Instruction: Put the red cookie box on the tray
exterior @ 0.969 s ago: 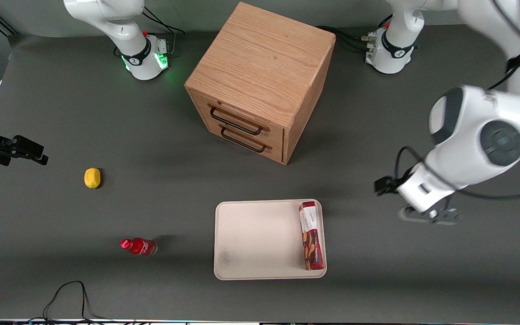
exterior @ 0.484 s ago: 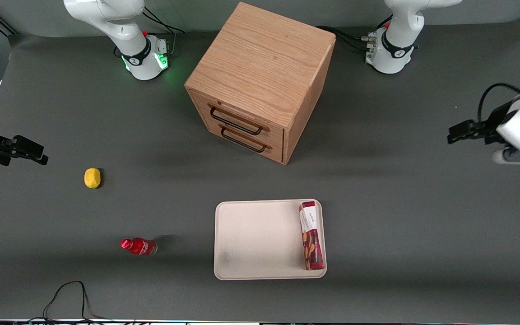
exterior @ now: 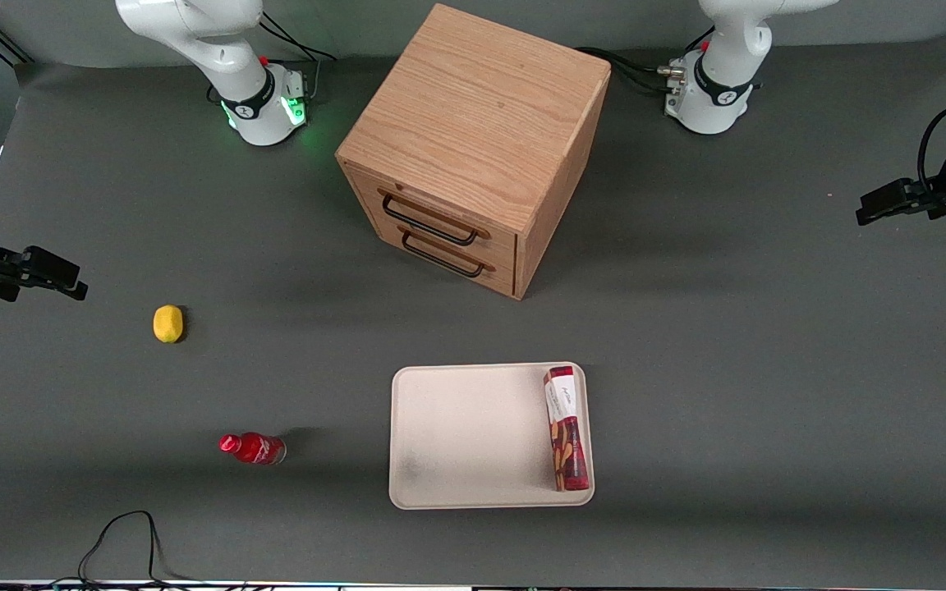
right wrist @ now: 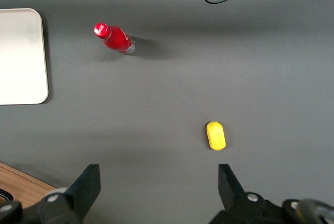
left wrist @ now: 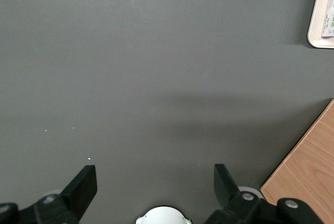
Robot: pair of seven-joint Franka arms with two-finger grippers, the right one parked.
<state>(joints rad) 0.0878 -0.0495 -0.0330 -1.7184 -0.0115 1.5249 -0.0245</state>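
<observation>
Looking from the front, I see the red cookie box (exterior: 566, 429) lying flat in the tray (exterior: 456, 435), along its edge toward my working arm. My hand (exterior: 884, 203) hangs high, well apart from it, near the worktop's (exterior: 686, 328) end.

From my wrist, my hand's (left wrist: 155, 182) fingers (left wrist: 82, 183) are spread wide, pinching nothing, over bare grey worktop (left wrist: 156, 78). A tray (left wrist: 316, 23) corner shows.
</observation>
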